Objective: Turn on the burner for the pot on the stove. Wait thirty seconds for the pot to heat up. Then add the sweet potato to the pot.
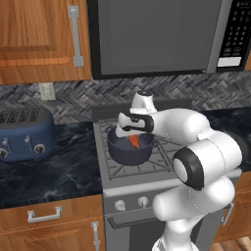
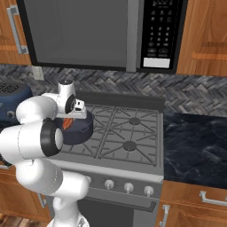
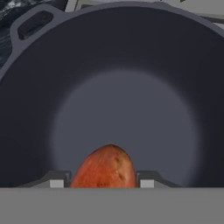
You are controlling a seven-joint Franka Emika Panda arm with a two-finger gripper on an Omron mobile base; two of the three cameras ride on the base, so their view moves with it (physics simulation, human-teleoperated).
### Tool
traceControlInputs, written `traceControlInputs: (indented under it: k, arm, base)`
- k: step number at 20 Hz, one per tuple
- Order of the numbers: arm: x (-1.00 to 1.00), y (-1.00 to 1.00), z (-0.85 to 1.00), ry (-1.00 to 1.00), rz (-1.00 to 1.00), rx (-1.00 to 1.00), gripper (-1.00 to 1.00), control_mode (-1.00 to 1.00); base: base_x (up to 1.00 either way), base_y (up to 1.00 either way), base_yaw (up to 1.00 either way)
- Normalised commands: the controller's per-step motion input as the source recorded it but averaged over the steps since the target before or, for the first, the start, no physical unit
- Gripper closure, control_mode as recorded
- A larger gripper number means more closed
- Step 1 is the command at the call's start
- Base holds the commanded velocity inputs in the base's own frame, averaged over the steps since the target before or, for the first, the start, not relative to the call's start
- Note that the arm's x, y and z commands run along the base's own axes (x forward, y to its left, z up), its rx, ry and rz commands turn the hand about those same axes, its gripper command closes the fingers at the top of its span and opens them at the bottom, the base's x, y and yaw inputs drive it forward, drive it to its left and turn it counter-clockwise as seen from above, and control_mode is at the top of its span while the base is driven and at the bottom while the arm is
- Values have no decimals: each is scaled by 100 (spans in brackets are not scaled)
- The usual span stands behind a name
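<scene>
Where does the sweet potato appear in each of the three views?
Left base view: sweet potato just right of centre, over the pot's opening.
Right base view: orange sliver at left, beside the arm.
Hand view: bottom centre, between the fingers, above the pot floor.
Shared landmark: the pot.
</scene>
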Motion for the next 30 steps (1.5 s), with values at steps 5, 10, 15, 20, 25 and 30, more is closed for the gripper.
traceControlInputs:
  k: [5, 10, 15, 20, 25, 30]
  arm:
    - [0, 0, 0, 0, 0, 0, 100, -100]
    - [0, 0, 0, 0, 0, 0, 100, -100]
    - [0, 0, 0, 0, 0, 0, 100, -100]
    - [0, 0, 0, 0, 0, 0, 100, -100]
    - [0, 0, 0, 0, 0, 0, 100, -100]
    - [0, 0, 0, 0, 0, 0, 100, -100]
  base:
    - [0, 0, 0]
    - [0, 0, 0]
    - [0, 0, 0]
    - [0, 0, 0]
    - [0, 0, 0]
    - [0, 0, 0]
